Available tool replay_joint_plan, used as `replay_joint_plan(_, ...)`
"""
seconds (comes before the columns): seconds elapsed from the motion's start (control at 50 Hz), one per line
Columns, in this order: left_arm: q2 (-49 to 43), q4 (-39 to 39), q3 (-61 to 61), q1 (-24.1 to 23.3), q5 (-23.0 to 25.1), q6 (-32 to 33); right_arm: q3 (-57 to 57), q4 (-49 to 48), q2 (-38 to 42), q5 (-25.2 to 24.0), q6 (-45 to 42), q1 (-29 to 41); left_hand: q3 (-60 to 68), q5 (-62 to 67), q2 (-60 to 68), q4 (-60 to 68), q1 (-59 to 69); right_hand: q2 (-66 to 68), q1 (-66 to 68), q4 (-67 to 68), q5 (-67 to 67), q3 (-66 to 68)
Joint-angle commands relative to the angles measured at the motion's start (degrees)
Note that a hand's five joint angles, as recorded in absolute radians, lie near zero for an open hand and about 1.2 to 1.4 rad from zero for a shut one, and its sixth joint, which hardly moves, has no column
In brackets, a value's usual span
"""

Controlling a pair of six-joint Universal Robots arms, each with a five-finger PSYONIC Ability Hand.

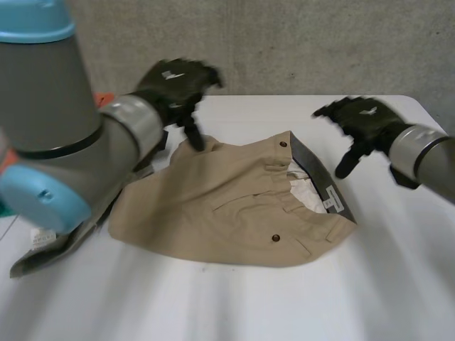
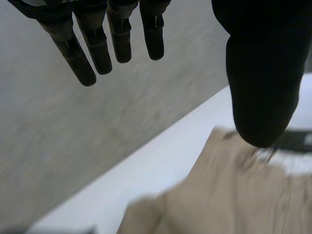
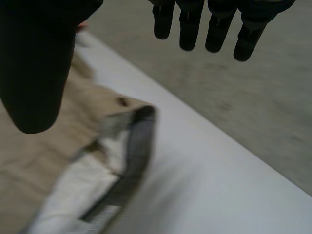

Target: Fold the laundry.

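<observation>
Where the left hand (image 1: 174, 85) is held: above the far left edge of the cloth, fingers (image 2: 95, 48) straight, nothing grasped.
Khaki trousers (image 1: 220, 206): laid on the table (image 1: 398, 284) between the hands, long axis judged to run from one hand toward the other.
Waistband (image 1: 313, 163): turned toward the right hand, lining shown.
Right hand (image 1: 362, 121): spread loose, nothing grasped, just beside the waistband, clear of it.
Nearer hand: the left is judged nearer, being over the cloth.
</observation>
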Motion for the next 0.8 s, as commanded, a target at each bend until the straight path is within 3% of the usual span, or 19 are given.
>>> replay_joint_plan(0.02,8.58,0.31,-20.06,5.11,-3.94,-0.15,3.35,-0.22,2.78,-6.51,-12.77,5.43,-1.63,-0.15,-0.88,-0.84,-1.84,12.66,12.66,12.69,12.26,12.66)
replay_joint_plan(0.12,8.24,5.83,-31.92,10.46,1.15,2.56,-0.59,-0.32,10.14,-4.14,-14.81,8.85,2.56,4.04,3.31,3.35,2.35,15.84,15.84,15.87,15.44,15.84)
replay_joint_plan(0.26,1.39,14.71,-35.11,16.89,3.88,7.83,-10.87,0.3,20.96,-0.01,-12.35,10.97,3.08,4.56,3.84,3.87,2.87,23.1,23.1,23.12,22.7,23.1)
replay_joint_plan(0.38,-4.15,18.5,-32.74,17.07,4.24,13.99,-17.12,-0.22,26.95,1.93,-8.66,11.94,1.9,3.38,2.66,2.7,1.69,23.43,23.44,23.46,23.04,23.43)
replay_joint_plan(0.52,-11.01,17.8,-27.82,16.46,3.1,17.78,-21.43,-2.86,31.35,4.56,-6.37,12.99,7.44,8.92,8.2,8.23,7.23,23.43,23.44,23.46,23.04,23.43)
replay_joint_plan(0.6,-13.47,17.71,-25.36,15.75,1.69,18.31,-22.23,-4.7,32.4,5.53,-6.02,13.43,17.68,19.16,18.43,18.47,17.47,23.43,23.44,23.46,23.04,23.43)
replay_joint_plan(0.68,-14.09,17.45,-23.33,15.14,-0.24,18.31,-22.58,-6.37,32.93,5.89,-5.75,13.87,40.54,42.02,41.3,41.33,40.33,27.62,27.63,27.65,27.23,27.62)
replay_joint_plan(0.72,-13.48,17.45,-22.37,14.87,-0.6,18.05,-22.84,-7.25,33.28,6.06,-5.49,14.05,58.87,60.35,59.62,59.66,58.66,40.2,40.21,40.23,39.81,40.2)
replay_joint_plan(0.78,-10.94,17.45,-21.75,14.61,-0.77,17.52,-23.54,-7.34,33.2,6.59,-5.31,14.22,61.26,62.74,62.02,62.06,61.05,66.11,66.11,66.13,65.71,66.11)
replay_joint_plan(0.8,-10.06,17.36,-21.57,14.61,-0.77,17.34,-23.72,-7.17,33.02,6.85,-5.31,14.22,61.26,62.74,62.02,62.06,61.05,66.18,66.18,66.21,65.78,66.18)
